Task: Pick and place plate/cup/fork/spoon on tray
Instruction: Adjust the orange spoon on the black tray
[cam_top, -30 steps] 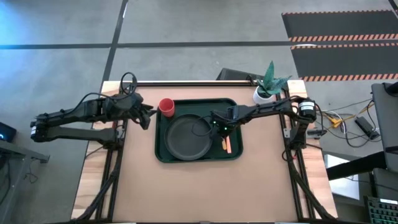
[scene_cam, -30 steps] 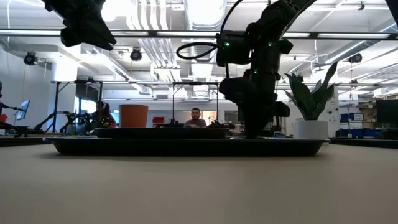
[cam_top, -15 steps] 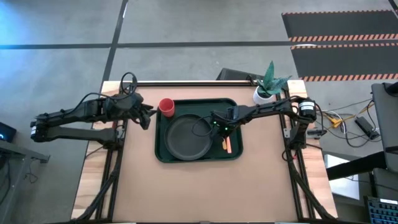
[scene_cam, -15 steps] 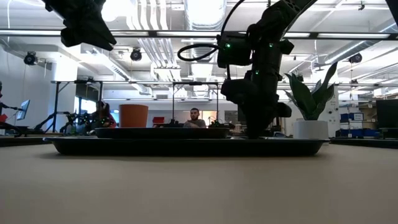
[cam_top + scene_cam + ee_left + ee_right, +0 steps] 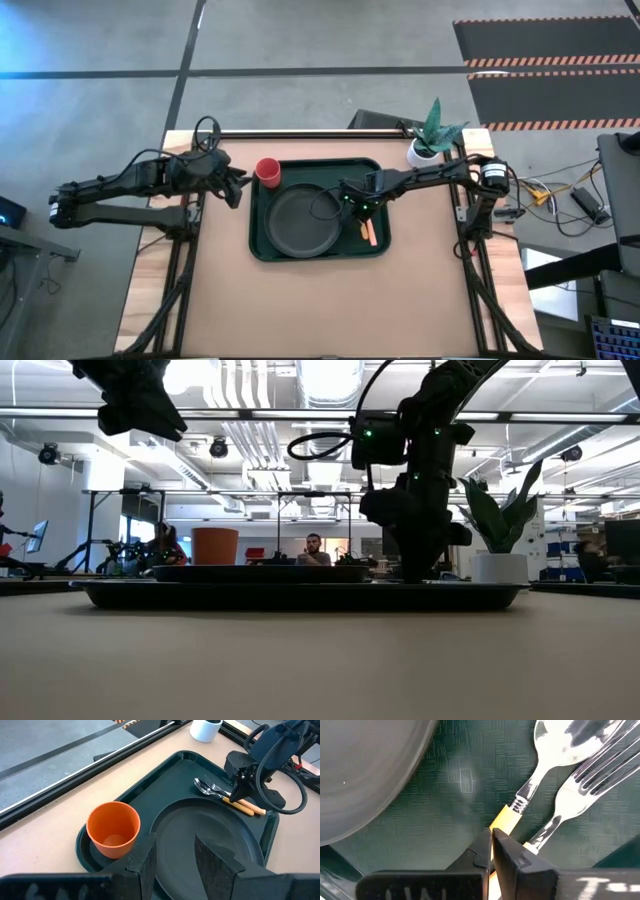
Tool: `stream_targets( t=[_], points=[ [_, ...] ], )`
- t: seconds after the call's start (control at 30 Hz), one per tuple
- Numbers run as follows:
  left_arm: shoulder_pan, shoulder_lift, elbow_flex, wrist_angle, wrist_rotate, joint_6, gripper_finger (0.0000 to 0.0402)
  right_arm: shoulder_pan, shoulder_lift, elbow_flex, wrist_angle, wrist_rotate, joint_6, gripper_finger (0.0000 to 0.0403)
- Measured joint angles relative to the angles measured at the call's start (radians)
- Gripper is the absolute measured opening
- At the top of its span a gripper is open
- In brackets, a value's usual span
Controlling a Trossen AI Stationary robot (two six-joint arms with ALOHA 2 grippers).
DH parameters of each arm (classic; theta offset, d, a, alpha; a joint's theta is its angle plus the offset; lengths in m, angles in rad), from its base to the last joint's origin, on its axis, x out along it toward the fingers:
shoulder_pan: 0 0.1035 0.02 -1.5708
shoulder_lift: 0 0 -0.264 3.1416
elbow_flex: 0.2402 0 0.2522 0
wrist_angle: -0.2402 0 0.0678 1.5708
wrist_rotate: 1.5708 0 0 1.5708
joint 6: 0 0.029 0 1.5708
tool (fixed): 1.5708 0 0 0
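The dark green tray (image 5: 318,252) lies mid-table. On it rest the dark plate (image 5: 300,220), the red cup (image 5: 267,171) upright in the far left corner, and the spoon (image 5: 555,750) and fork (image 5: 590,775) side by side at the right, orange handles (image 5: 366,235) toward the near edge. My right gripper (image 5: 491,836) is shut and points down over the spoon's handle. My left gripper (image 5: 175,862) hangs open, raised above the tray's left edge, with nothing between its fingers. My right gripper's shut fingertips (image 5: 485,842) come from above onto the spoon's orange handle (image 5: 504,817), just behind its metal neck. The handle runs on beneath them and shows through the slit between them. Whether they touch it I cannot tell. The spoon lies flat on the tray.
A white pot with a green plant (image 5: 422,152) stands at the far right, beyond the tray. Bare wooden tabletop (image 5: 320,310) stretches in front of the tray. In the low view a person (image 5: 314,550) sits in the room behind the table.
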Motion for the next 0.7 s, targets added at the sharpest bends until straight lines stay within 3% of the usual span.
stream_targets(
  t=[0.33, 0.7],
  points=[
    [0.000, 0.003, 0.000, 0.000, 0.000, 0.000, 0.0114, -0.002, -0.079, 0.000, -0.031, 0.026, 0.010, 0.0008],
    [0.000, 0.006, 0.000, 0.000, 0.000, 0.000, 0.0114, -0.003, -0.032, -0.036, -0.034, 0.024, 0.009, 0.0008]
  ],
)
